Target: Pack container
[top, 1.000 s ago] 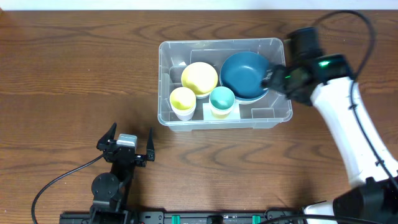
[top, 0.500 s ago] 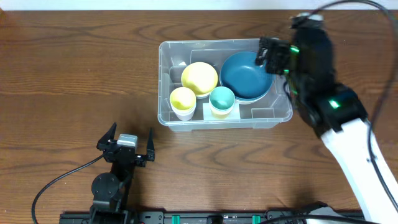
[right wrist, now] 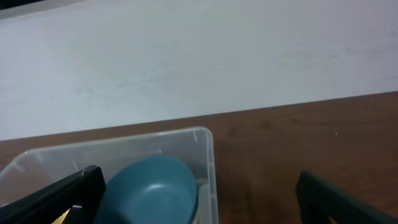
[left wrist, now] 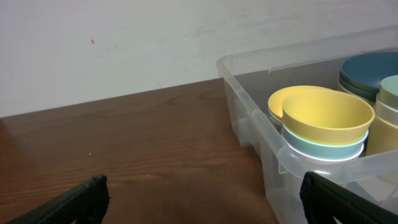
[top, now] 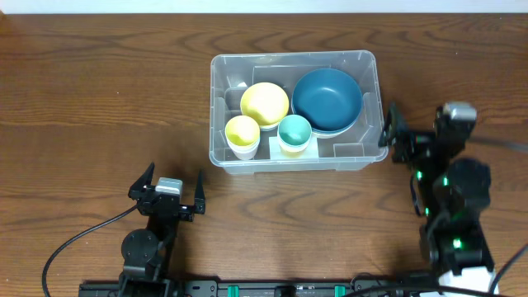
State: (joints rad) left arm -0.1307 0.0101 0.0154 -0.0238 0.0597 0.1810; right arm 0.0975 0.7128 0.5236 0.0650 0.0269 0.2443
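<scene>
Clear plastic, the container (top: 293,56) sat on the wooden counter (top: 82,99) a little right of centre and closer to the far edge than the near one. Four stacks of nested bowls and cups lay inside it. A stack topped by a dark blue bowl (top: 327,99) filled its far right part and one topped by a yellow bowl (top: 265,103) sat beside it to the left. Stacks topped by a small yellow cup (top: 242,132) and a teal cup (top: 294,130) stood side by side along the near wall.

The right gripper (top: 410,139) hung just beside the container's right wall, outside it, with its fingers spread wide and nothing between them. The left gripper (top: 173,175) rested toward the near left of the counter, well apart from the container, likewise splayed and empty.

No loose item showed anywhere on the counter in the overhead view, so the packing itself looked finished, or very nearly so. The step in hand seemed to be the clearing away after the last placement. If so, the next move would call only for the right arm to settle toward the near edge without nudging the container's wall. No lid was in view to fit.
</scene>
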